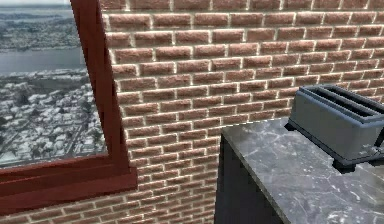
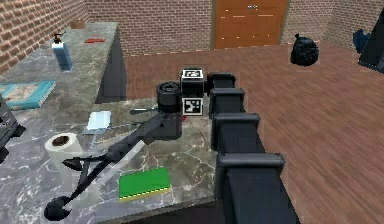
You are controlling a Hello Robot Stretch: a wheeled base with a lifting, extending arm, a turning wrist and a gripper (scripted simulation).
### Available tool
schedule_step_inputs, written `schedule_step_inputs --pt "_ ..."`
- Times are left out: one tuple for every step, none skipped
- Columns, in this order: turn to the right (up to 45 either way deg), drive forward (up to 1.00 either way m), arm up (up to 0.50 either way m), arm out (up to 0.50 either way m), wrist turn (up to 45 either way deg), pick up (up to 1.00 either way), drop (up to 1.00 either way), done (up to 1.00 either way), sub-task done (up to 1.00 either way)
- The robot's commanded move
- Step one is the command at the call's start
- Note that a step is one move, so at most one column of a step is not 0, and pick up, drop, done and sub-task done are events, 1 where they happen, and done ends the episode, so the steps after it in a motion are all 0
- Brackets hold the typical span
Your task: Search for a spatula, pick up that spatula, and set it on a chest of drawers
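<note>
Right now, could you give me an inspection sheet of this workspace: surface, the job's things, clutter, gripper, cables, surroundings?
Surface: grey marble countertop.
Job's things: nothing seen.
Clutter: toaster, green sponge, paper roll, blue spray bottle, folded cloth.
Gripper: gripper seen against the countertop, near the sponge; cannot tell whether it holds anything.
Cables: nothing seen.
Surroundings: brick wall, window, wooden door, dark bag on the wood floor.
</note>
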Motion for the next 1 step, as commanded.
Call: schedule_step_inputs --pt "0.0 0.00 0.00 0.00 -24.0 0.00 0.00 0.00 0.00"
